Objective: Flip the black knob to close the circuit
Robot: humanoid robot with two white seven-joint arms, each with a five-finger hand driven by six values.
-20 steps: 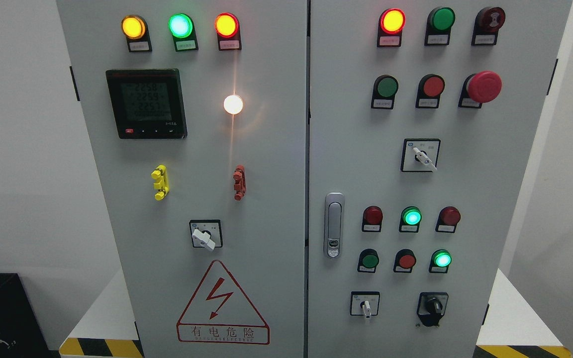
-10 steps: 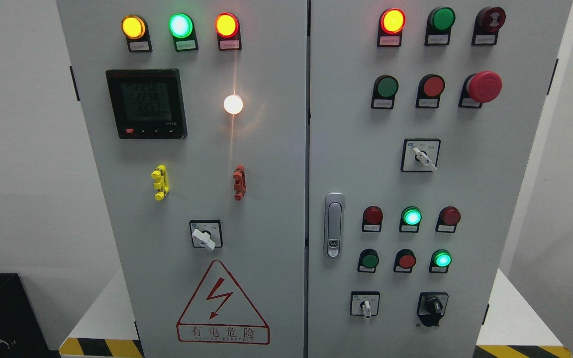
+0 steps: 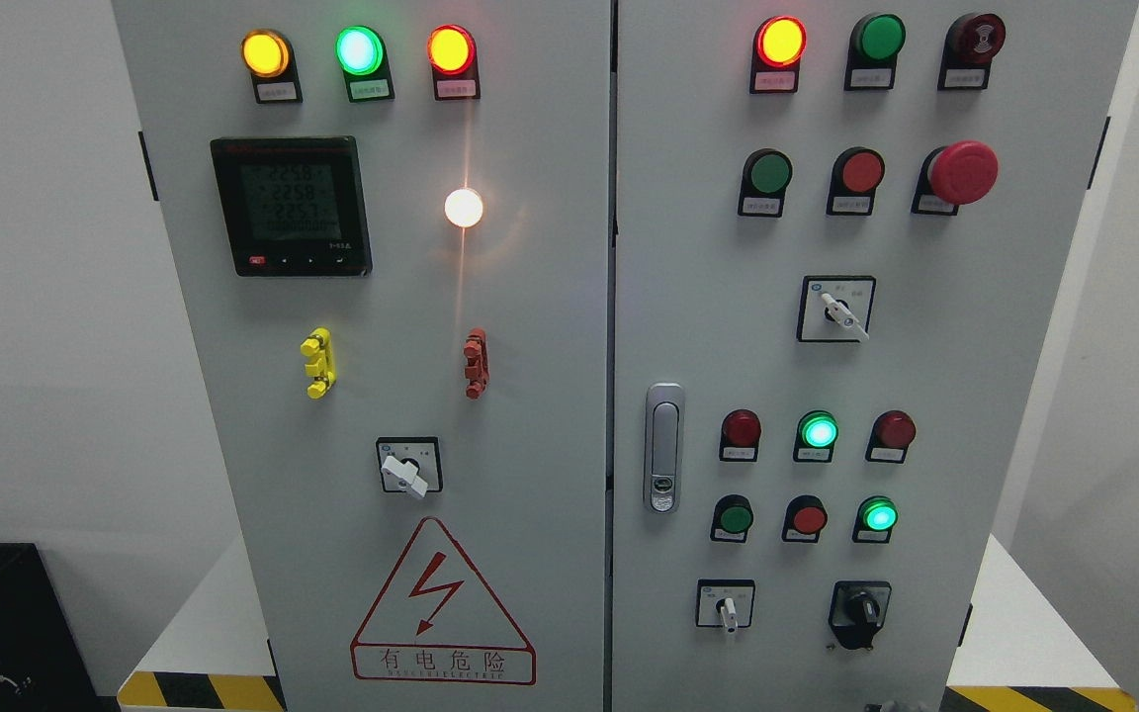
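The black knob sits on a black plate at the lower right of the grey cabinet's right door. Its handle points up, leaning slightly left. Below it, at the bottom edge of the head view, a small grey tip of my right hand just shows, well apart from the knob. Too little of the hand is in the frame to tell its state. My left hand is not in the picture.
A white-handled selector sits left of the knob, with lit and unlit round buttons above. A silver door latch is at the door seam. A red mushroom stop button juts out at the upper right.
A small grey tip of the right hand has come into view at the bottom edge below the black knob. The panel and the knob look the same.
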